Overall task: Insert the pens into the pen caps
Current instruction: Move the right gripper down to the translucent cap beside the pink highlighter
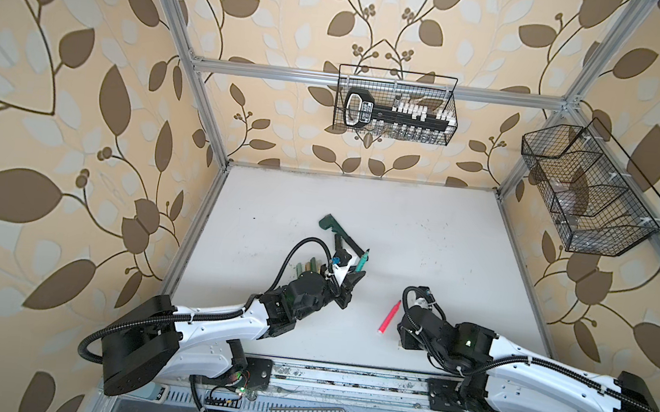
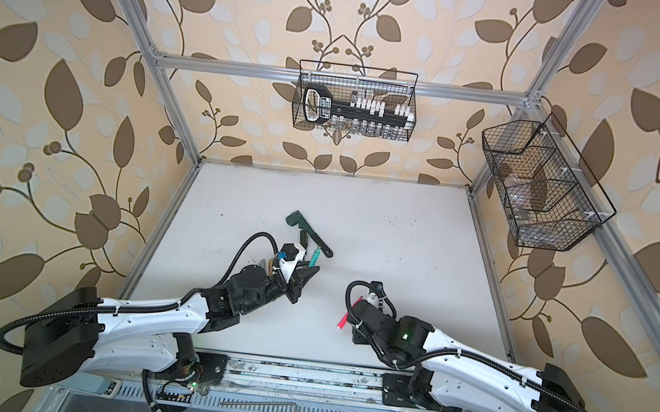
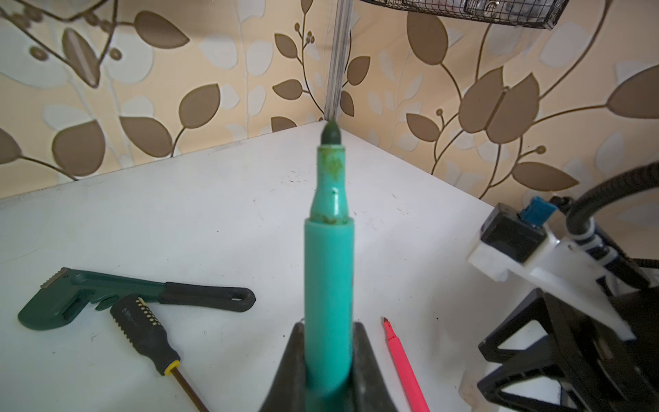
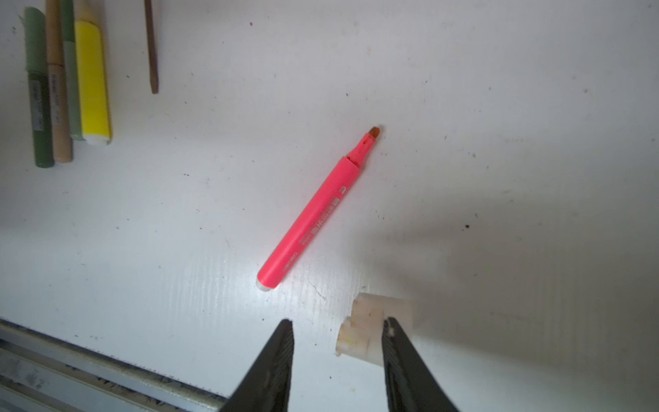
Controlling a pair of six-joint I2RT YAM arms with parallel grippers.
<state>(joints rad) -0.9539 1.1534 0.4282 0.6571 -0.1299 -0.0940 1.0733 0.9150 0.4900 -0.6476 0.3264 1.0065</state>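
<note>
While our left gripper (image 3: pixel 328 326) clenches a slim teal plastic marker (image 3: pixel 328 264), our right gripper (image 4: pixel 338 323) gapes near two stubby beige plastic caps (image 4: pixel 367 314).

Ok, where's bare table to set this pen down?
Bare: the table's far half, from the wrench to the back wall. Crowded: screwdriver and pen row by the left arm; pink pen and caps by the right fingers.

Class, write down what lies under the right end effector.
Two pale caps lie side by side on the table beneath the open right end effector; one fingertip covers part of them. In both top views the right arm hides them.
</note>
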